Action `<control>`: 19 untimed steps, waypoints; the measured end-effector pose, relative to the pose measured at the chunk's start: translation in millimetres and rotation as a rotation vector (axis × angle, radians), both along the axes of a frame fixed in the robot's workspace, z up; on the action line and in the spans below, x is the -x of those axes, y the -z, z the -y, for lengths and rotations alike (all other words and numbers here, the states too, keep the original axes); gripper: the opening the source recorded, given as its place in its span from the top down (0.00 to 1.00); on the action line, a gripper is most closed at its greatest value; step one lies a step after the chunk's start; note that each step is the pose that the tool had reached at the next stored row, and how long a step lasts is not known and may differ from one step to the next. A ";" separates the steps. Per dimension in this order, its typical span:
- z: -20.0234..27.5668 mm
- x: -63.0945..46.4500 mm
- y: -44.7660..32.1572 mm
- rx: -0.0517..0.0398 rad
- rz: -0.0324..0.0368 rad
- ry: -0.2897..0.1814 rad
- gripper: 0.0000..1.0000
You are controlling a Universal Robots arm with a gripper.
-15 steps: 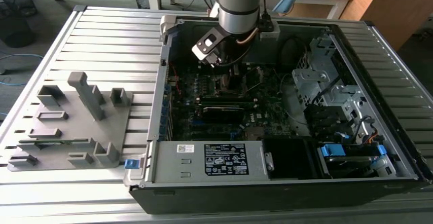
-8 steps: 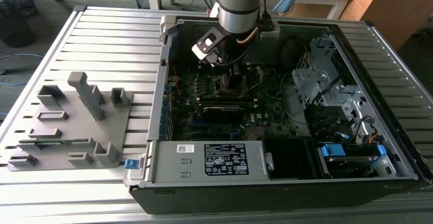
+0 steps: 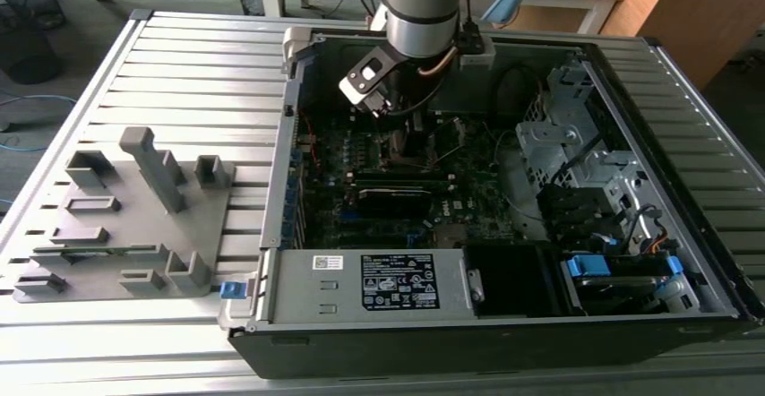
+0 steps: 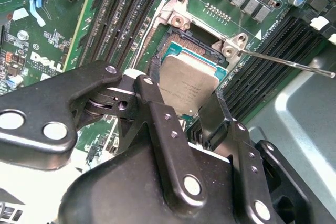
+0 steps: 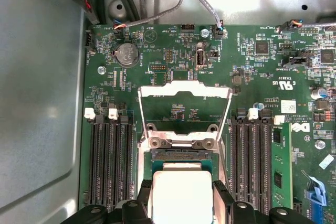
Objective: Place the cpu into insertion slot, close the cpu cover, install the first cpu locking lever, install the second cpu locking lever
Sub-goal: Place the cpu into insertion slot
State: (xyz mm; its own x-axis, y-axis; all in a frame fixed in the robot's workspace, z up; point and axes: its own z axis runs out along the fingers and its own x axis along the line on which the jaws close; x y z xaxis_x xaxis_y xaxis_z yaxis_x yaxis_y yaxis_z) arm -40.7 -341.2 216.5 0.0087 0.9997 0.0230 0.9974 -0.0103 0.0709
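— Where is the cpu (image 4: 191,80) at this moment?
— Over the slot (image 4: 189,43), between the two fingers (image 4: 153,107) of the pincer (image 4: 178,97). The pincer is closed just to the width of the chip and grips it by two opposite edges. Whether it sits fully down, I cannot tell.
— And the other steps?
— Not done, I judge. The cover (image 5: 184,89) stands tilted up, open, above the board (image 5: 157,51). One lever (image 4: 289,61) sticks out free.
— Materials?
— The chip is a flat square with a dull silver top. The slot has a dark rim with metal edging. The cover is a thin shiny frame with a big window, and the lever is a thin steel rod. The case (image 3: 502,342) lies on a ribbed grey desk (image 3: 192,64), toward its edge at the exterior view's right.
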 end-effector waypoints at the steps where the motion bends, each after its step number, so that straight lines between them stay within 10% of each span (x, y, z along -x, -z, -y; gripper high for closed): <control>1: 0.0 0.0 -0.2 0.0000 0.0000 0.000 0.46; 19: 0.0 0.0 -3.8 -0.0001 0.0001 0.000 0.46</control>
State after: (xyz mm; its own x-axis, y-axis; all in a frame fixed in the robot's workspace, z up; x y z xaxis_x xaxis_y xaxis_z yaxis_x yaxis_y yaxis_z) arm -40.7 -341.2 220.2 0.0087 0.9997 0.0231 0.9974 -0.0104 0.0709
